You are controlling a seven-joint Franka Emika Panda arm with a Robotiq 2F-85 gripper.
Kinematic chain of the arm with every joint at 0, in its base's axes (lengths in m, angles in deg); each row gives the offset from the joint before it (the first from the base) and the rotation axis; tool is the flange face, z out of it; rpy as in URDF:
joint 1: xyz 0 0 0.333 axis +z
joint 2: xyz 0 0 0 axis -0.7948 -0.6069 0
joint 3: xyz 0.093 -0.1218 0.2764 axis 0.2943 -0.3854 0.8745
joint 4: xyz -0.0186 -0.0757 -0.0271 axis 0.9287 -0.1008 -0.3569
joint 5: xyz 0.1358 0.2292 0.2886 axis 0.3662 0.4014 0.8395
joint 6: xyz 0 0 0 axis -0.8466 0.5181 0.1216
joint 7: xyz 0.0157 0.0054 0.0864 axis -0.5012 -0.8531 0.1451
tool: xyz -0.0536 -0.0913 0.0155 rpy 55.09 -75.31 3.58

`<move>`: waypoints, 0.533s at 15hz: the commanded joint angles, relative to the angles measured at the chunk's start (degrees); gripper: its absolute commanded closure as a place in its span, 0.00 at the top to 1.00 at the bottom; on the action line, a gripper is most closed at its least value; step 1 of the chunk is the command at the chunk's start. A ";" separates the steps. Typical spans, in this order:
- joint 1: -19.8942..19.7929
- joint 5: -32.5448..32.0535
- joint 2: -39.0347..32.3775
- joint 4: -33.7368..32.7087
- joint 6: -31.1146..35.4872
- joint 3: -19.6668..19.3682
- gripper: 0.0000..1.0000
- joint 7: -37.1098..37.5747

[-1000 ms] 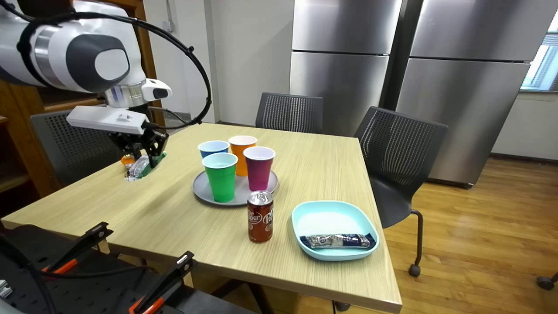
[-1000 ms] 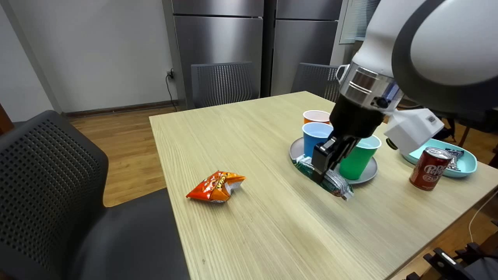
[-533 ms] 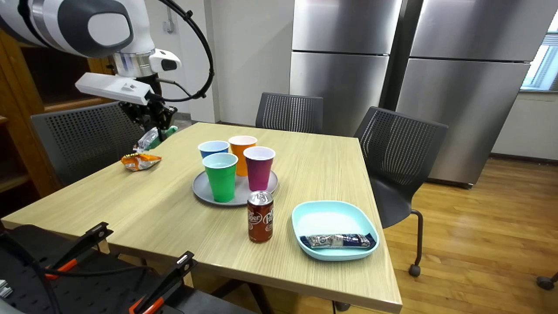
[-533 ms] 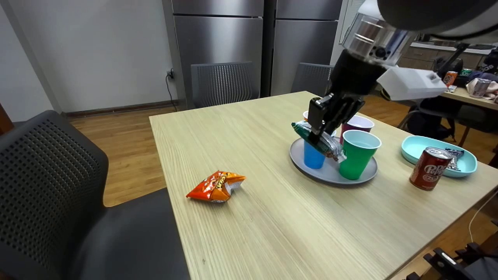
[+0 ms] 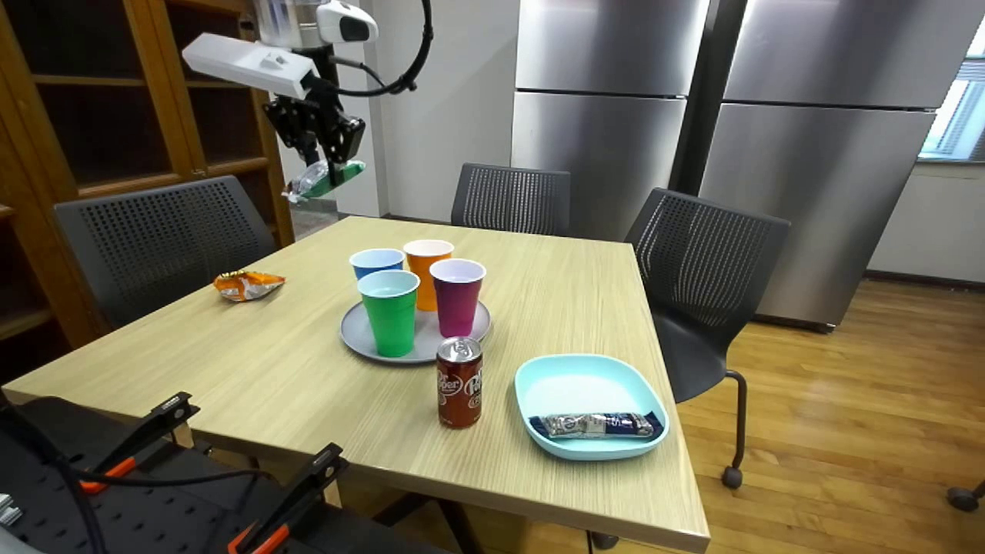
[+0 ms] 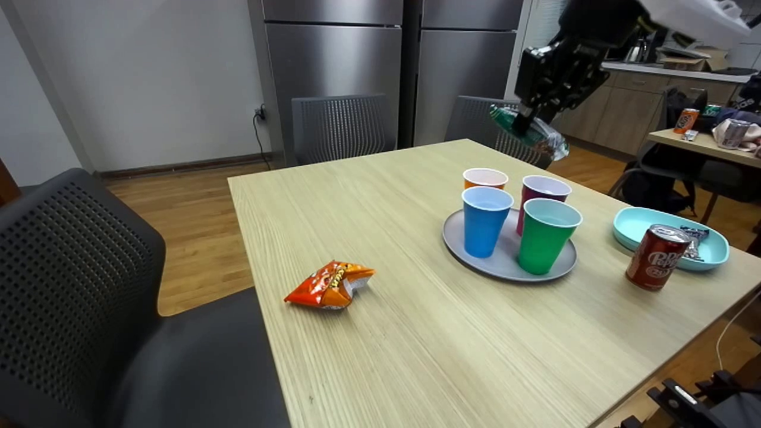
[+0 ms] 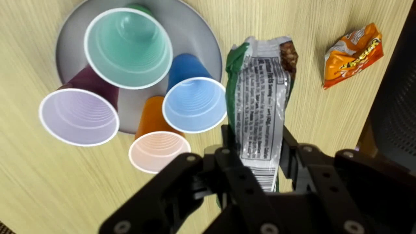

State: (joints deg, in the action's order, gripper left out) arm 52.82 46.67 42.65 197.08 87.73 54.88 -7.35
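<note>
Above the table [image 6: 368, 356], well clear of it, your fingers [image 7: 289, 148] are closed on both long sides of a green-and-silver wrapped bar [image 7: 260, 107], and hide part of its lower half in the wrist view. Taking the bar as the dial's centre in that view, you find an orange snack bag [image 7: 352, 60] at 2 o'clock and a gray plate [image 7: 195, 29] at 10 o'clock. Crowding the plate are the blue cup [image 7: 195, 104], nearest the bar at 9 o'clock, and, farther off, the green cup [image 7: 128, 48], the orange cup [image 7: 159, 151] and the purple cup [image 7: 79, 113], all upright with mouths uppermost. In an exterior view, reckoned from the plate, a soda can [image 5: 459, 388] stands upright at 5 o'clock, masking some of the plate's rim from you; a pale blue tray [image 5: 592, 385], holding a dark blue and silver bar [image 5: 596, 425], lies at 4 o'clock. Dark chairs [image 5: 514, 198] stand about the table at 10, 1 and 3 o'clock.
</note>
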 commanded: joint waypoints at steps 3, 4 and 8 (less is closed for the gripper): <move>0.64 -1.06 3.64 -2.61 -5.81 -8.64 0.09 2.48; 0.39 -1.10 3.33 -2.85 -5.38 -9.39 0.09 3.31; -1.03 -1.24 0.77 -4.05 -4.59 -12.50 0.09 6.17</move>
State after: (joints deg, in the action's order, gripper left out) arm 52.77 46.22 45.19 195.10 84.17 43.80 -4.75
